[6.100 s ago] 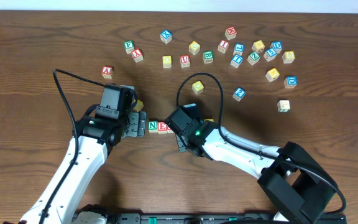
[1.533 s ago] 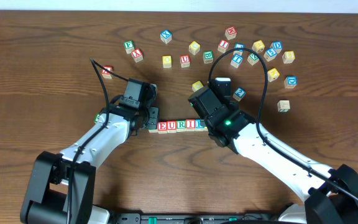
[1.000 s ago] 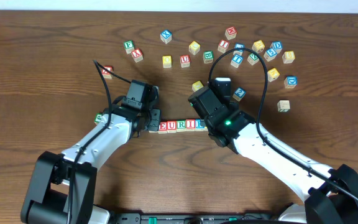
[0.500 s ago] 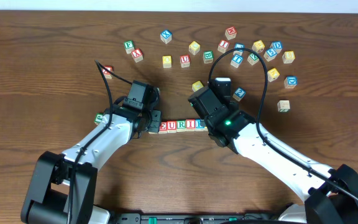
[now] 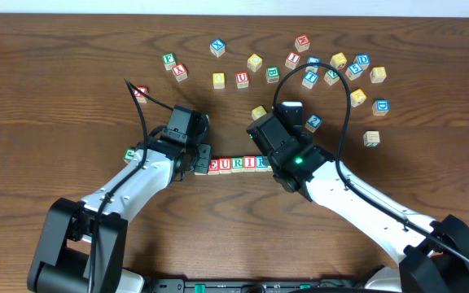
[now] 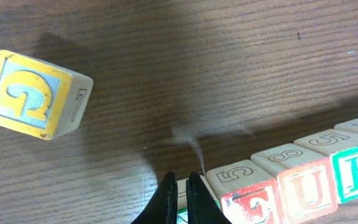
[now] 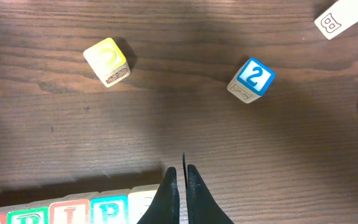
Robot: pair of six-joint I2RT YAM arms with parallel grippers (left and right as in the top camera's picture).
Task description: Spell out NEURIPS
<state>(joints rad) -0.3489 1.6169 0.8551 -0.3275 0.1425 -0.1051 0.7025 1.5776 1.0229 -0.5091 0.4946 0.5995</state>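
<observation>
At the middle of the table (image 5: 72, 89), the NEURIPS cubes (image 5: 236, 163) sit in one tight line, with E-U-R-I reading clean from above. The left claw (image 6: 183, 182), pinched shut, noses the line's left end and seems to touch it. The right claw (image 7: 180, 173), shut too, hangs over the right end.

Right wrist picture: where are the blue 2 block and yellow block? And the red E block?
blue 2 block (image 7: 254, 74), right wrist view, blue top face
yellow block (image 7: 106, 56), right wrist view, yellow top face
red E block (image 6: 255, 208), left wrist view, red letter face
</observation>
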